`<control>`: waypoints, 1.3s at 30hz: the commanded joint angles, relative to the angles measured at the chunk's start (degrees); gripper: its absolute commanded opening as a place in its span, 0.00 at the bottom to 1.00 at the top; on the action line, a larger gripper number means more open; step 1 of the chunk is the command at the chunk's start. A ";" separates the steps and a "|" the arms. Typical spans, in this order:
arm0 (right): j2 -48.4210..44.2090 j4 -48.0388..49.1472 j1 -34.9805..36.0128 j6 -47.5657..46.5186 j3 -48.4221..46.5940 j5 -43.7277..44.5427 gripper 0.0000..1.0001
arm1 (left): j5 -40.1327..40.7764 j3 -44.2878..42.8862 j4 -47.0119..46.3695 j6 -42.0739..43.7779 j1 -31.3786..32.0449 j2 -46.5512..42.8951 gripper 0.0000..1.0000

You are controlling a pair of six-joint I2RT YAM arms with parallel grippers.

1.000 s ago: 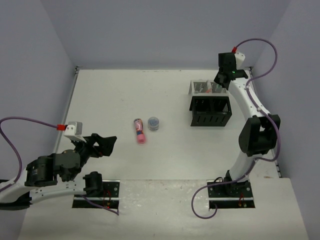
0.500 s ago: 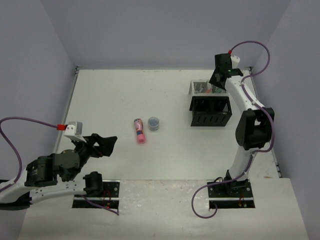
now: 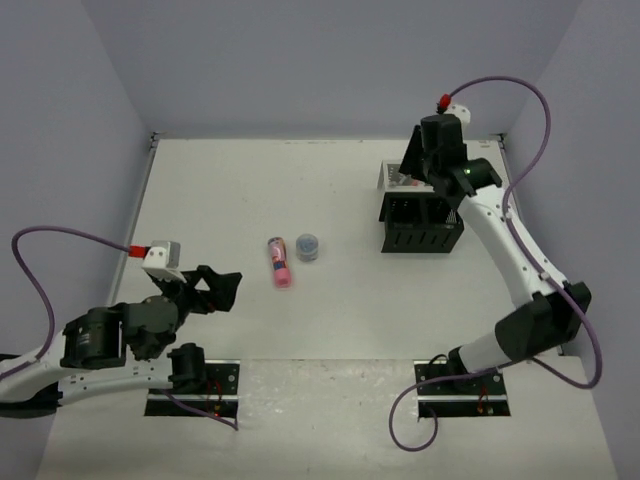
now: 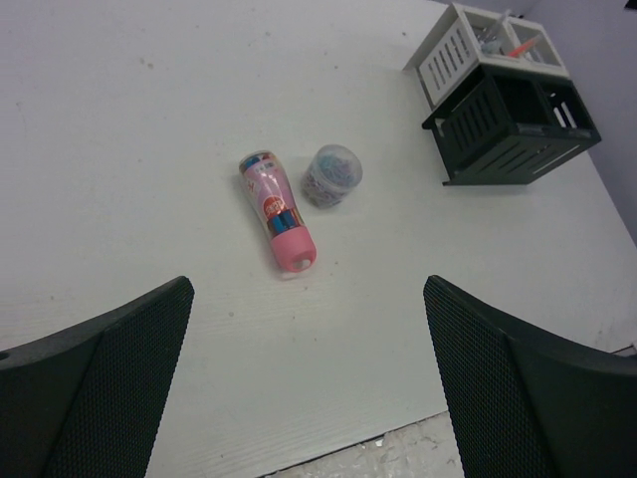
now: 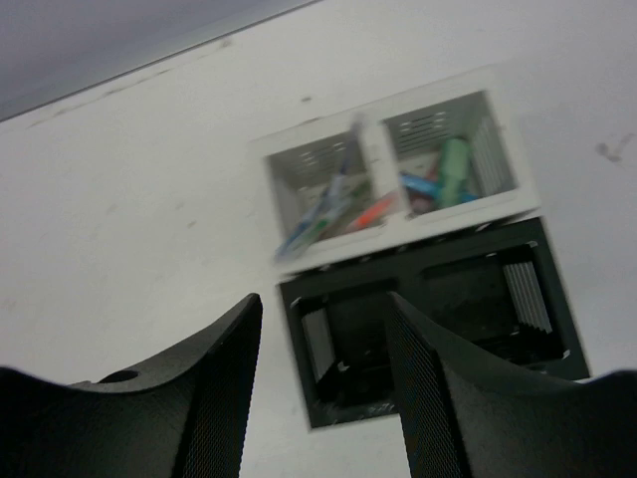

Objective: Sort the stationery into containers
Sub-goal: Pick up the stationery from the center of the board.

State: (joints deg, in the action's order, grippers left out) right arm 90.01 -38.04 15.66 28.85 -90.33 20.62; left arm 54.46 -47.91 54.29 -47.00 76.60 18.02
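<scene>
Two pieces left on the table, both claws empty

The left gripper (image 3: 215,288) stands fully wide and holds nothing; the right gripper (image 5: 323,304) hangs over the black box (image 4: 537,159), its jaws partly apart and with nothing between them. The pink marker (image 4: 277,211) and the round pot (image 4: 332,175) lie side by side, well apart from the black box on its left. Both are probably light and stiff. The marker is smooth and may roll, so I would take it across the middle of the barrel. The pot is better pinched across its width and kept upright. The white box (image 5: 376,159) touches the far side of the black box. It holds thin pens in one compartment and a green marker with small items in the other. I see nothing inside the black box.
</scene>
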 commanded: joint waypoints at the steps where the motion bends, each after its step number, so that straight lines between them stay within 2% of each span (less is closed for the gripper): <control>1: -9.98 0.05 12.51 -1.96 4.15 -2.04 0.53 | 1.97 -1.39 0.31 -1.49 0.42 9.45 1.00; 3: -11.69 1.53 19.81 -2.37 6.74 -3.17 0.55 | 1.68 -1.82 0.34 -1.14 -0.04 13.63 1.00; 4: -11.69 1.92 21.46 -2.72 8.31 -4.83 0.61 | 1.62 -2.10 0.59 -1.11 -0.43 16.09 1.00; 5: -10.90 1.97 23.19 -2.63 8.67 -6.96 0.83 | 1.62 -2.50 1.17 -1.24 -1.31 17.38 1.00; 6: -9.78 2.05 24.76 -2.59 8.91 -8.88 0.99 | 1.59 -2.84 1.64 -1.34 -2.16 18.65 1.00; 9: -1.88 1.54 28.17 -2.50 7.66 -10.24 0.99 | 1.17 -2.86 1.53 -1.10 -3.97 20.05 1.00; 12: 7.61 -0.60 30.36 -2.92 1.77 -9.33 0.97 | 1.13 -2.26 0.56 -0.60 -4.37 17.45 1.00; 16: 16.44 -0.76 31.27 -2.50 -3.31 -8.40 0.77 | 2.03 -1.97 1.41 -2.15 -4.53 14.22 1.00; 18: 18.46 -0.67 31.27 -2.41 -4.66 -8.92 0.73 | 1.92 -1.82 1.15 -2.01 -4.53 13.63 1.00; 22: 25.59 -2.80 31.54 -2.24 -9.19 -10.42 0.73 | 1.01 -1.40 -0.21 -0.56 -4.53 13.66 1.00; 32: 30.18 -2.39 32.12 -2.42 -11.10 -12.25 0.77 | 0.03 -2.03 -0.38 0.63 -4.82 20.91 1.00; 39: 33.83 -3.97 32.29 -2.83 -13.47 -11.51 0.76 | 0.21 -1.53 -0.77 0.46 -4.88 15.59 1.00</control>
State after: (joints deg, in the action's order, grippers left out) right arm 122.28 -40.60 47.35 26.69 -100.92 9.32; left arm 53.24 -48.45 54.94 -46.77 72.03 37.51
